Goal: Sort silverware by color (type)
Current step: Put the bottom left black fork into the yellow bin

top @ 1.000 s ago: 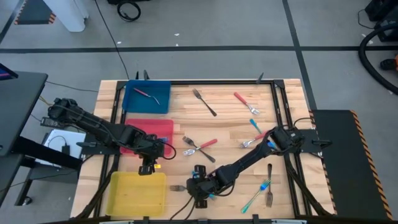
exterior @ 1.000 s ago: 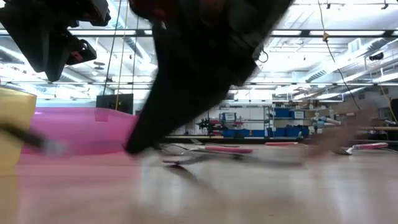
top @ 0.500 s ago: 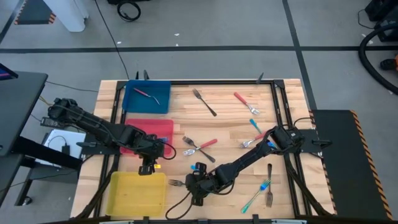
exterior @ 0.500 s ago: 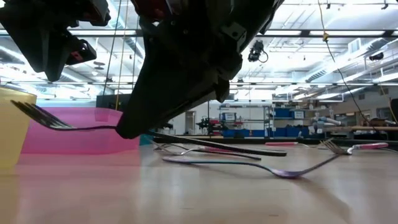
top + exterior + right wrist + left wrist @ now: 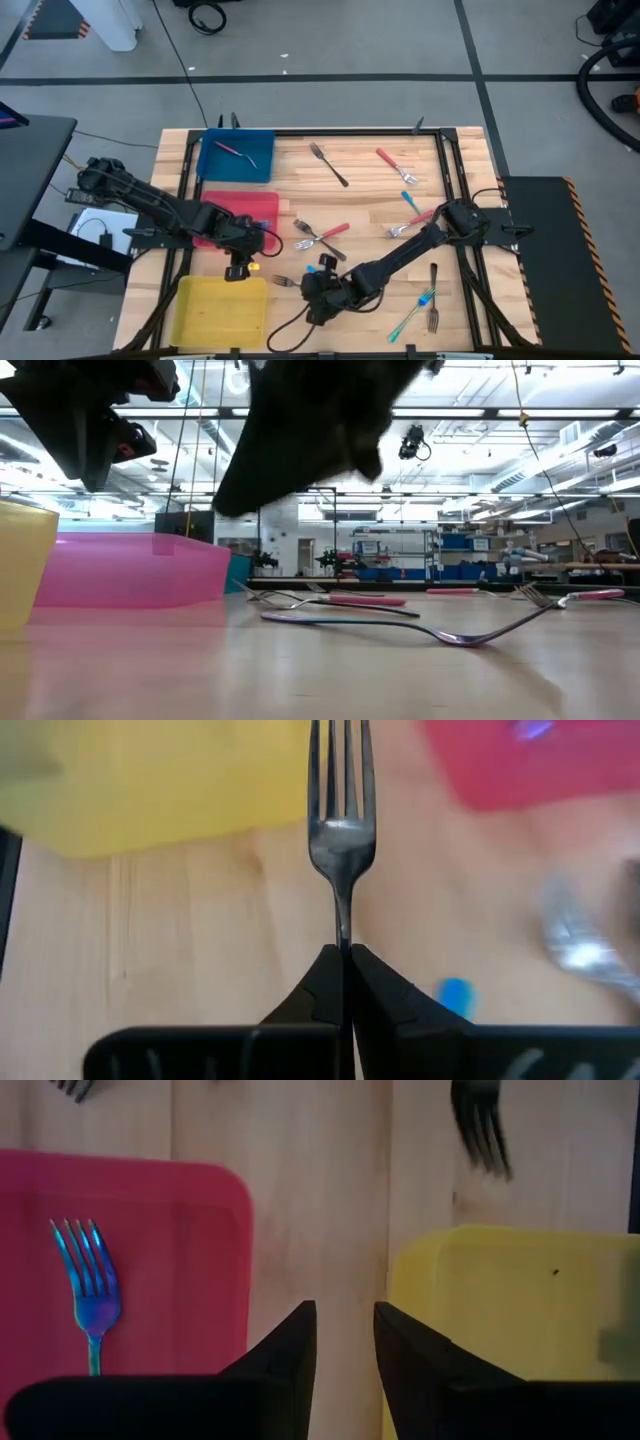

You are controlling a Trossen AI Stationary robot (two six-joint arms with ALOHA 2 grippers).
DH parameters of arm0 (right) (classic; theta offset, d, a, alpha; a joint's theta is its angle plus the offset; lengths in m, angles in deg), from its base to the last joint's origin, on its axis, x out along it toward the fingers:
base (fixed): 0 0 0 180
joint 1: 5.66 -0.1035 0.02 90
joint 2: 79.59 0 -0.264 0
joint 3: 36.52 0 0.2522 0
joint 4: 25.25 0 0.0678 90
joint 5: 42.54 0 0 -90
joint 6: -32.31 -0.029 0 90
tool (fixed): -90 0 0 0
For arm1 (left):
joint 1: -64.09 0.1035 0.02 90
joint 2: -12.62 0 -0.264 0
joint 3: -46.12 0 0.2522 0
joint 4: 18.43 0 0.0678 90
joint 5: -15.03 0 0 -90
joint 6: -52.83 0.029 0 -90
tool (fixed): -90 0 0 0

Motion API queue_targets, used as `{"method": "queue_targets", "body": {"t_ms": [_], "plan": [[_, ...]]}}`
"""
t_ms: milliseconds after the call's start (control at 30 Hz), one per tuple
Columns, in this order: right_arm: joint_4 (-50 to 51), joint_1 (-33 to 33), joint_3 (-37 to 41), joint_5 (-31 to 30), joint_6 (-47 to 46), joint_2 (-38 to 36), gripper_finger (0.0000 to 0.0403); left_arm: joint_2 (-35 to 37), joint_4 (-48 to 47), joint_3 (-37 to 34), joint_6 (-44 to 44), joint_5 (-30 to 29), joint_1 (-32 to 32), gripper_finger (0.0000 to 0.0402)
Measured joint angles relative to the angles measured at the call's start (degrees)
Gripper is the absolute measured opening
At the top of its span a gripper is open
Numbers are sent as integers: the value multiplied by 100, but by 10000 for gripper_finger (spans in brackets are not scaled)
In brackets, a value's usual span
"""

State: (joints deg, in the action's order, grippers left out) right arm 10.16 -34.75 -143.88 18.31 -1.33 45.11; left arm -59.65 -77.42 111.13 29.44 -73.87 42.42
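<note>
My right gripper is shut on an all-metal dark fork near the table's front edge, just right of the yellow tray. The fork's tines point toward that tray. My left gripper hangs open over the gap between the red tray and the yellow tray, with nothing between its fingers. A blue fork lies flat in the red tray. A red-handled fork lies in the blue tray. My right gripper pinches the fork's thin handle just behind the neck, between its two fingertips. The fingers lie along the handle and hide the rest of it. The fork sticks out ahead of them, tines foremost, lifted clear of the table.
Loose forks lie on the wood: a dark one and a red one at the back, a crossed pair mid-table, a blue one, a dark one and a teal one front right.
My right gripper has risen with the dark fork and rolled at the wrist. The fork, which lay low by the yellow tray's rim, is now lifted above the low view's sight, its tines closer to the tray's far right corner.
</note>
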Motion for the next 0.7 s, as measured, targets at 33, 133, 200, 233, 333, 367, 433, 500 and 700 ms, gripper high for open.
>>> {"method": "queue_targets", "body": {"t_ms": [33, 133, 200, 233, 333, 367, 433, 500, 700], "plan": [[112, -44, -2, -215, -34, -91, 11, 0, 74, 0, -2, -42, -63, 103], [502, -194, -2, -937, -135, -385, 11, 0, 522, 0, -83, -275, -255, 103], [710, -287, -7, -1358, -202, -559, 11, 0, 846, 0, -147, -413, -360, 103], [803, -327, -7, -1543, -228, -628, 11, 0, 990, 0, -153, -458, -396, 103], [1003, -403, -7, -2021, -233, -794, 11, 0, 1459, 0, -201, -668, -475, 103], [1057, -421, -4, -2163, -230, -850, 11, 0, 1618, 0, -248, -740, -493, 103], [1151, -448, -4, -2469, -214, -973, 11, 0, 1906, 0, -317, -891, -496, 103], [1283, -476, -7, -2833, -102, -1099, 11, 0, 2130, 0, -486, -1158, -480, 103], [1140, -503, -9, -3847, 442, -1477, 11, 0, 3105, 0, -894, -2390, -474, 103]]}}
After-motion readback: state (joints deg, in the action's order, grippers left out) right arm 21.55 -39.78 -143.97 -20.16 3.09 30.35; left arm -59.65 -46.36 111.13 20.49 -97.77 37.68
